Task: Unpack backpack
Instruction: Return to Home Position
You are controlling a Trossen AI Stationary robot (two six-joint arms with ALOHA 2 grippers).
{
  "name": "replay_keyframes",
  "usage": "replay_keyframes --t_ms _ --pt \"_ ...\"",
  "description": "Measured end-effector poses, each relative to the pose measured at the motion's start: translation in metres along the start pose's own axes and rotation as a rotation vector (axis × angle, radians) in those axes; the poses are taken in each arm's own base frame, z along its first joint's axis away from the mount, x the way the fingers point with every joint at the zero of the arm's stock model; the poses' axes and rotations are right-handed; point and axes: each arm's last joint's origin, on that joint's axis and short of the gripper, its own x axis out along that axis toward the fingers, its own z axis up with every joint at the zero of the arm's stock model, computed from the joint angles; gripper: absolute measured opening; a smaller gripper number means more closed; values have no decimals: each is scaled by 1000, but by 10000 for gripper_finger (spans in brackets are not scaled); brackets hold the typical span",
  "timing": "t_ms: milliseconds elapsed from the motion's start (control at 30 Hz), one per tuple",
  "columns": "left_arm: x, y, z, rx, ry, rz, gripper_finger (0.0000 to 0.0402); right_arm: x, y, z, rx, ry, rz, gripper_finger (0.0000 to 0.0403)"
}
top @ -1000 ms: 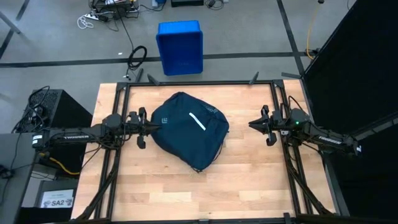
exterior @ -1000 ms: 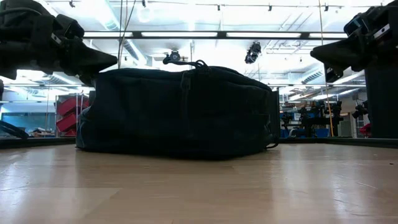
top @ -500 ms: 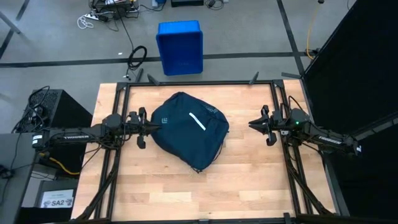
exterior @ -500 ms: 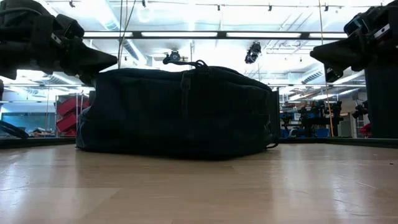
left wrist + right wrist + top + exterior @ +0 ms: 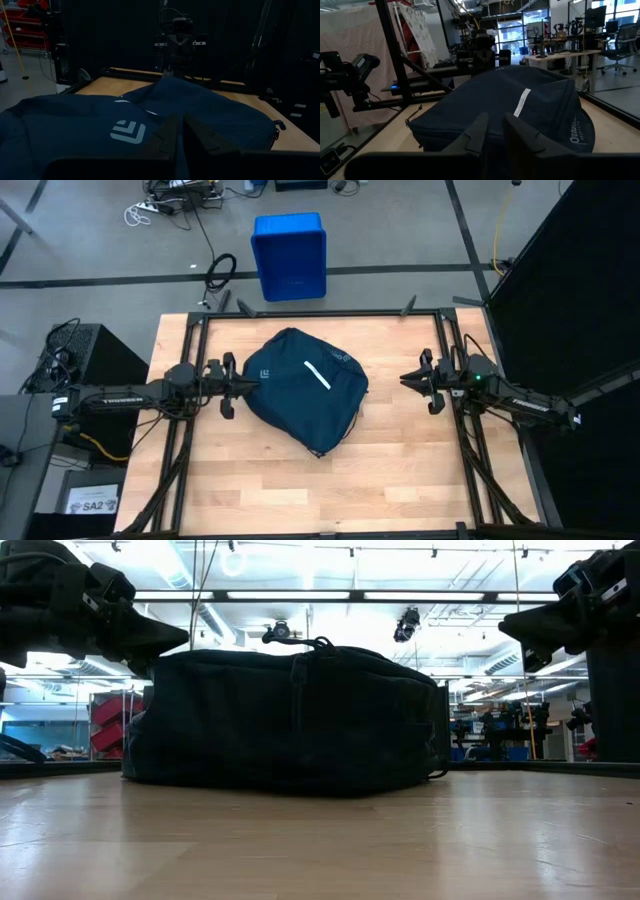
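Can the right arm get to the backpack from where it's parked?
Probably yes. The right gripper sits at the right side of the table, pointing at the backpack, with only bare wood between them. Nothing visible blocks that path.

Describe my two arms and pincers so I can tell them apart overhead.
Both arms are slim, dark and tubular. The left arm carries white lettering along its forearm; the right arm shows a small green light near its wrist. The left pincer and right pincer are both dark and angular, each tapering to a point.
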Motion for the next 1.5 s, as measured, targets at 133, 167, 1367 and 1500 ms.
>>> replay_keyframes --t_ms 133,167,1367,1500 --pt "0 0 0 0 0 0 0 0 0 0 0 0 0 29" --pt "0 0 0 0 0 0 0 0 0 0 0 0 0 28" --pt "0 0 0 0 0 0 0 0 0 0 0 0 0 31" --pt "0 0 0 0 0 0 0 0 0 0 0 0 0 26"
